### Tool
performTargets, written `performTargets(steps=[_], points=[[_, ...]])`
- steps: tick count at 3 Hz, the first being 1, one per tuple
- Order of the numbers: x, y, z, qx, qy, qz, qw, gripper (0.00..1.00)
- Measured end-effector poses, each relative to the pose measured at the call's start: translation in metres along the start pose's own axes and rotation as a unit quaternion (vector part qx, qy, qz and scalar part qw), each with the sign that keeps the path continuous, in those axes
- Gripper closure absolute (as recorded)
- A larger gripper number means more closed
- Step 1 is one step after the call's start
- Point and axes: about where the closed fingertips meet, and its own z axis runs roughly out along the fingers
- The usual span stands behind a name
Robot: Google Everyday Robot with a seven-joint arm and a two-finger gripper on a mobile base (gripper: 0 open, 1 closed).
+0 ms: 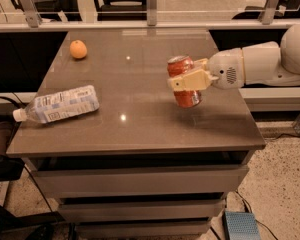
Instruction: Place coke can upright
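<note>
At 3 o'clock over the table [140, 126], the gripper [186, 79] squeezes the coke can [188, 98] around its middle. The can seems light, slippery, easy to dent.

Orange [78, 49], plastic bottle [60, 104] lying, brown table [135, 134]
</note>
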Motion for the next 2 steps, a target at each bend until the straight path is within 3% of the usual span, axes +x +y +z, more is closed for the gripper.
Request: performTargets(steps=[2], points=[[0.0081,-0.018,0.0072,0.094,0.055,-0.018,0.9939,1.0]])
